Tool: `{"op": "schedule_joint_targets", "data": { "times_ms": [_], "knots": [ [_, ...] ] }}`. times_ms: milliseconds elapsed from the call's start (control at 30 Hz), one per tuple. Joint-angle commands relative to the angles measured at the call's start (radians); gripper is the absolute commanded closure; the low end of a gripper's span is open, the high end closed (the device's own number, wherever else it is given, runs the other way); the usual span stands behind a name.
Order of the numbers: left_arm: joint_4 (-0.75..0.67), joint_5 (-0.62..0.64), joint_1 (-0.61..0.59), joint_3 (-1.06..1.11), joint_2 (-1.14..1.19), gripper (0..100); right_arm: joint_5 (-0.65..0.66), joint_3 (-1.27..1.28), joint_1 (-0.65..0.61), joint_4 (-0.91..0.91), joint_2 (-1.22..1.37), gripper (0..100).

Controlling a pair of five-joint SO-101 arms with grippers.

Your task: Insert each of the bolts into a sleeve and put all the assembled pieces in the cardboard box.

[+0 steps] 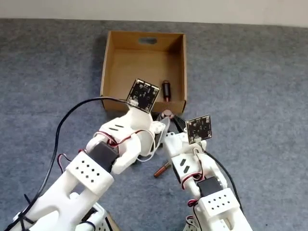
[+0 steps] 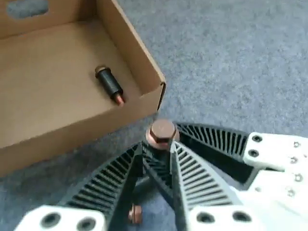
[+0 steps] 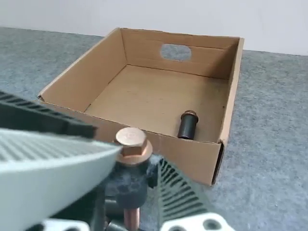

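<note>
Two small circuit boards in the high view, the left wrist's board (image 1: 143, 94) and the right wrist's board (image 1: 198, 128), both with fine markings too small to read. Beyond them, a plain brown cardboard box (image 1: 125, 42) on grey carpet (image 1: 260, 72). Just short of the box's near wall, between the two arms, a copper bolt (image 3: 131, 140) upright and head-up, seated in a black sleeve (image 3: 126, 185), shank end poking out underneath. Clamped on that sleeve, the right gripper (image 3: 137, 166): dark finger (image 3: 48, 168) against one side, black ribbed finger (image 3: 175, 192) against the other, hex head just above both. Partly open, the left gripper (image 2: 156, 155): tips a little apart right under the hex head, touching the bolt there, though whether on shank or on sleeve impossible to tell from its own wrist view. Beside those tips, one ribbed finger of the right gripper, reaching the same head from the opposite side. Inside the box, toward the right-hand wall in the high view and close to the near wall, one finished piece (image 1: 166, 90) on its side: black sleeve, copper head at one end, copper tip at the other. On the carpet between the arms, well apart from the box and from both sets of fingers, one loose bolt (image 1: 162, 169) lying flat.
</note>
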Motion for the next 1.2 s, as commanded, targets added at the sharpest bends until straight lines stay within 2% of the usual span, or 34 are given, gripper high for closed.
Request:
{"op": "schedule_joint_targets", "data": {
  "times_ms": [0,100,200,367,533,667,800,933,1033,1167],
  "knots": [
    [0.152,0.0,0.001,-0.116,-0.03,89,-0.006,-0.01,0.01,-0.027,-0.013,99.1],
    [0.276,0.0,-0.062,-0.199,-0.03,90,-0.006,-0.01,0.01,-0.027,-0.013,99.1],
    [0.433,-0.005,-0.174,-0.26,-0.03,90,-0.006,-0.01,0.01,-0.022,-0.013,99.1],
    [0.621,-0.006,-0.406,-0.257,-0.028,90,-0.006,-0.008,0.01,-0.019,-0.013,99.1],
    [0.724,-0.006,-0.662,-0.18,-0.028,90,-0.006,-0.008,0.01,-0.019,-0.013,99.1],
    [0.655,-0.008,-0.728,-0.051,-0.027,91,-0.006,-0.008,0.01,-0.019,-0.012,99.1],
    [0.445,-0.054,-0.705,0.085,-0.027,99,-0.006,0.019,0.01,-0.022,-0.015,99.1],
    [0.259,-0.221,-0.705,0.219,-0.027,99,-0.006,0.024,0.01,-0.019,-0.015,99.1],
    [0.155,-0.236,-0.705,0.298,-0.027,99,-0.006,0.041,0.01,-0.019,-0.015,99.1],
    [0.087,-0.239,-0.707,0.378,-0.027,99,-0.006,0.044,0.008,-0.019,-0.015,99.1]
  ]
}}
